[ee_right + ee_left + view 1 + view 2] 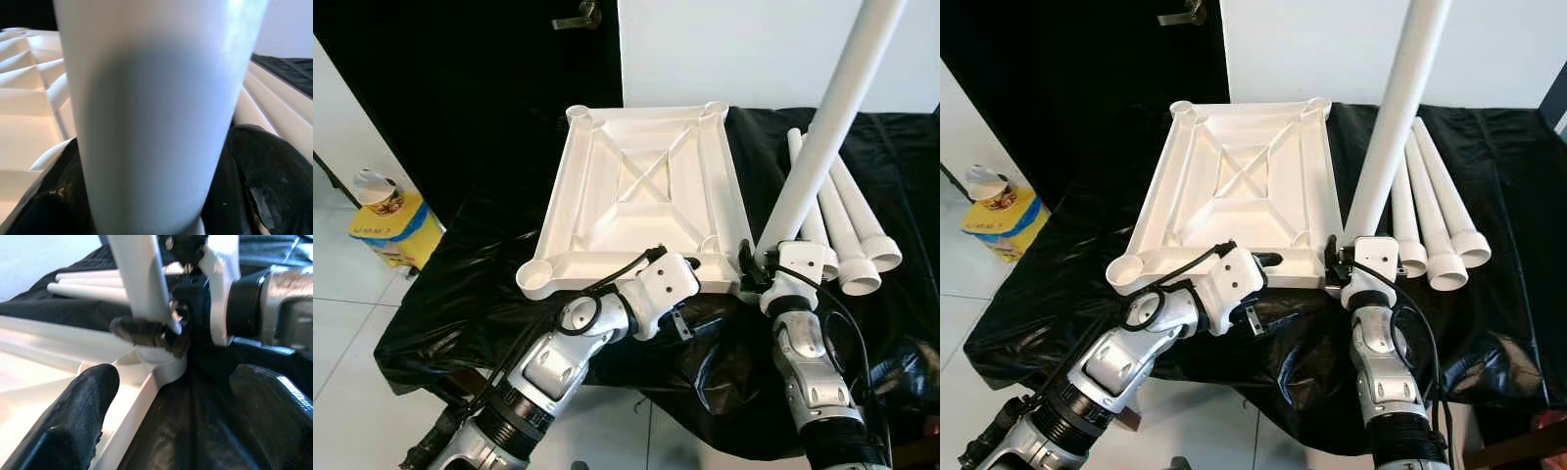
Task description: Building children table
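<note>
Black sheeting is covering the counter [489, 245], where the upturned tabletop [641, 191] is lying. The right gripper [766, 262] is clamping a leg [822, 127] upright over the near right corner socket [717, 253]; the left gripper [690, 262], fingers spread, is straddling the tabletop's near rim just beside it.

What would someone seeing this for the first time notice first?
The long white plastic table leg stands out first, rising steeply from the near right corner socket of the upside-down white plastic tabletop, with the right tool shut around its base. The left tool sits open at the tabletop's near edge. Three more white tube legs lie on the black sheet to the right.
</note>
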`<state>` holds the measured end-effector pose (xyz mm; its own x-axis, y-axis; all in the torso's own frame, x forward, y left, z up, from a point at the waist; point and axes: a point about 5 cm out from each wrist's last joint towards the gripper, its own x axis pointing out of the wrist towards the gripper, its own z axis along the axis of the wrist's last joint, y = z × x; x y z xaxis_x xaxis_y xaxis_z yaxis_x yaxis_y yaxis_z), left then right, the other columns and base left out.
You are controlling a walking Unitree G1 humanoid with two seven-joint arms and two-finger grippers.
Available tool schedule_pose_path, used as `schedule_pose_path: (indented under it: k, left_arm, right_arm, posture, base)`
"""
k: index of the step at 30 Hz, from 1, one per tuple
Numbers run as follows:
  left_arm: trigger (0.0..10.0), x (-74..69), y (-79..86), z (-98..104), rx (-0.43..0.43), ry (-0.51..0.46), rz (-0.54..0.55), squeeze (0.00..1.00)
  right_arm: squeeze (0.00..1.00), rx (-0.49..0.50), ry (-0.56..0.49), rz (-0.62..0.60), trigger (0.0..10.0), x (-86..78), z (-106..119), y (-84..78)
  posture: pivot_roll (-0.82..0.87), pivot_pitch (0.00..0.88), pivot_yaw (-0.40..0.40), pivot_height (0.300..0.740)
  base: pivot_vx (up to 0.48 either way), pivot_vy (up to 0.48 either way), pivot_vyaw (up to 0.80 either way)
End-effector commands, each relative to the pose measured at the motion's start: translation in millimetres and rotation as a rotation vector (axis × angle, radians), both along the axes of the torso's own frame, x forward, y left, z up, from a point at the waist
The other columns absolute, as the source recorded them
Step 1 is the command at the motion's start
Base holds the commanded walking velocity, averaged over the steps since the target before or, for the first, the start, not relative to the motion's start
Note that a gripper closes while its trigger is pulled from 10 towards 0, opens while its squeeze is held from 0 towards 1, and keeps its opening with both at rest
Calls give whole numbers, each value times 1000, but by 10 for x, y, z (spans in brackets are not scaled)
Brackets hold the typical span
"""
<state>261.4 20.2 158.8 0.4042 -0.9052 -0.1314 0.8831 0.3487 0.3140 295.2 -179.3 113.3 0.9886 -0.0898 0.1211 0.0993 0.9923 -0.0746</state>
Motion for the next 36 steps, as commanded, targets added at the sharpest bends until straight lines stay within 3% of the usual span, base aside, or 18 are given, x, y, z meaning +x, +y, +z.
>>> schedule_pose_path:
  k: [1, 3, 13, 28, 29, 30, 31, 36]
  left_arm:
    - [10000, 11, 8, -37, 5, -10, 43, 0]
    - [10000, 11, 8, -37, 5, -10, 43, 0]
    - [10000, 42, 75, -49, 3, 3, 69, 0]
    - [10000, 46, 209, -130, -17, 69, 115, 0]
    - [10000, 55, 207, -128, -27, 78, 119, 0]
    - [10000, 55, 207, -128, -27, 78, 119, 0]
    - [10000, 62, 206, -122, -37, 82, 120, 0]
    - [10000, 98, 241, -117, -48, 63, 147, 0]
  right_arm:
    - [0, 2, 41, 96, 10000, 32, -55, -85]
    - [0, 2, 41, 96, 10000, 32, -55, -85]
    - [0, -48, 107, 405, 10000, 193, -105, -74]
    - [0, -111, 75, 504, 10000, 387, -4, -3]
    - [0, -108, 84, 505, 3529, 394, -12, -5]
    - [0, -108, 84, 505, 3529, 394, -12, -5]
    - [0, -111, 90, 507, 0, 394, -28, -13]
    - [0, -106, 123, 491, 0, 354, -143, -39]
  posture:
    - [-101, 0, -19, 740]
    - [-101, 0, -19, 740]
    - [-58, 0, -22, 740]
    - [-23, 0, -9, 740]
    - [-22, 0, -6, 740]
    - [-22, 0, -6, 740]
    - [-22, 0, -5, 740]
    - [-24, 0, 0, 740]
  base:
    - [0, 0, 0]
    - [0, 0, 0]
    - [0, 0, 0]
    - [0, 0, 0]
    - [0, 0, 0]
    - [0, 0, 0]
    - [0, 0, 0]
    - [0, 0, 0]
